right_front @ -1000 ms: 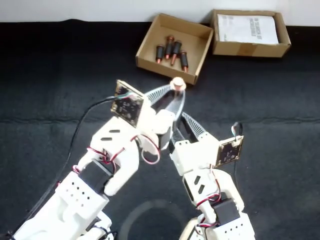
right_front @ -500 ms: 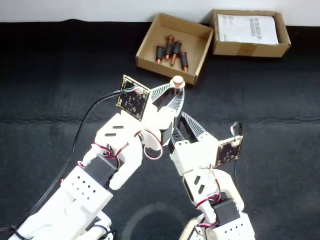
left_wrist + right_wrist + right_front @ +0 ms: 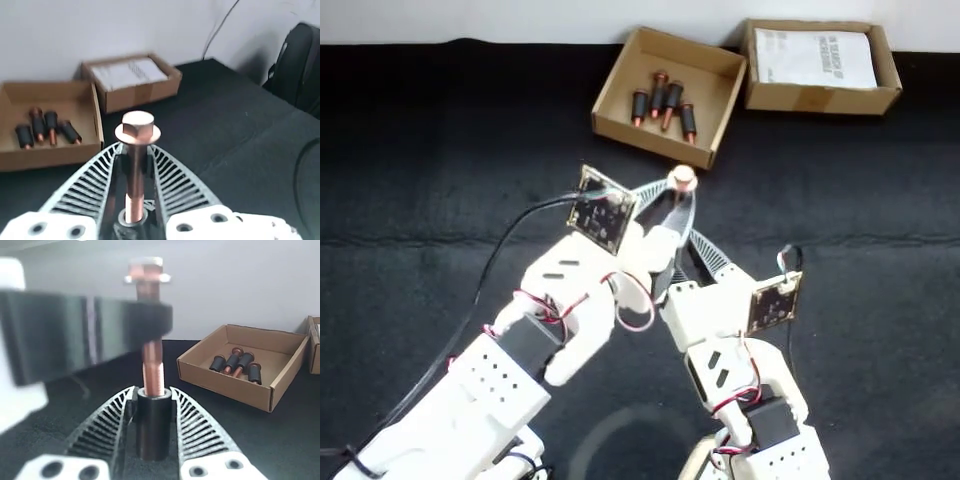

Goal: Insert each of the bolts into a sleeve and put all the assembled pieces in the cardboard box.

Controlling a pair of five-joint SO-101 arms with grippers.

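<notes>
- The left hand (image 3: 136, 150) is closed on a copper bolt (image 3: 136, 165), with its ribbed fingers (image 3: 95, 180) pressed against both sides of the shank.
- The bolt stands upright with its hex head on top, above the fingertips.
- The right hand (image 3: 152, 392) grips a black sleeve (image 3: 154, 427), which also stands upright between its fingers.
- The bolt's threaded lower end sits in the sleeve's open top, and most of the shank is above it.
- In the high view the two hands meet at the centre of the frame. The left arm comes in from the lower left and the right arm from the bottom edge.
- There the bolt head lies just below the lower right corner of the box (image 3: 645, 137), clear of it.
- The box sits at the upper centre on the black surface (image 3: 440, 150) and holds four assembled pieces (image 3: 663, 103) lying side by side.
- A second box (image 3: 820, 98) at the upper right holds a white sheet (image 3: 817, 57).
</notes>
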